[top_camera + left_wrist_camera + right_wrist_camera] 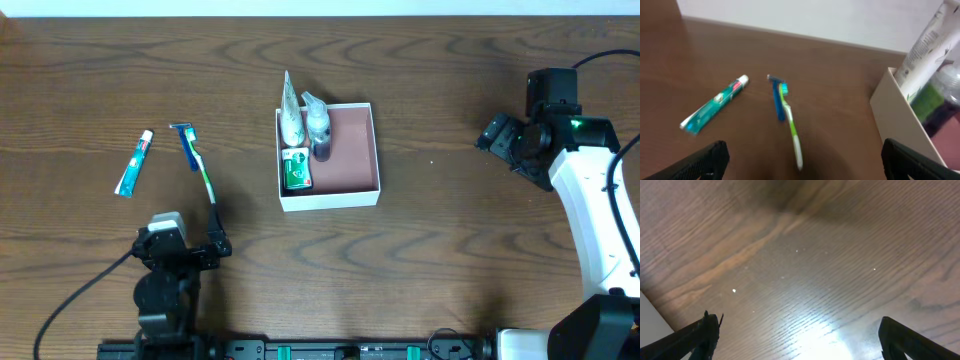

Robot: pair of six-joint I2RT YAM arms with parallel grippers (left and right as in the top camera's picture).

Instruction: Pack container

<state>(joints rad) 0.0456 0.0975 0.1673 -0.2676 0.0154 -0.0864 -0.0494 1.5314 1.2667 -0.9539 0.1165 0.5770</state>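
The container (352, 196) is a shallow white-walled box with a pink floor at the table's middle; its wall shows in the left wrist view (900, 117). Inside along its left side are a white tube (290, 112), a small clear bottle (319, 128) and a green packet (297, 170). A green toothbrush (207, 177) and a blue razor (187, 146) lie left of it, touching, also in the left wrist view (790, 122). A toothpaste tube (134, 163) lies further left. My left gripper (182, 250) is open and empty, just below the toothbrush handle. My right gripper (497, 135) is open and empty over bare table at the right.
The brown wooden table (450, 250) runs to its far edge against a white wall at the top. The right arm's white body (600, 210) stands along the right side. The left arm's base sits at the front edge.
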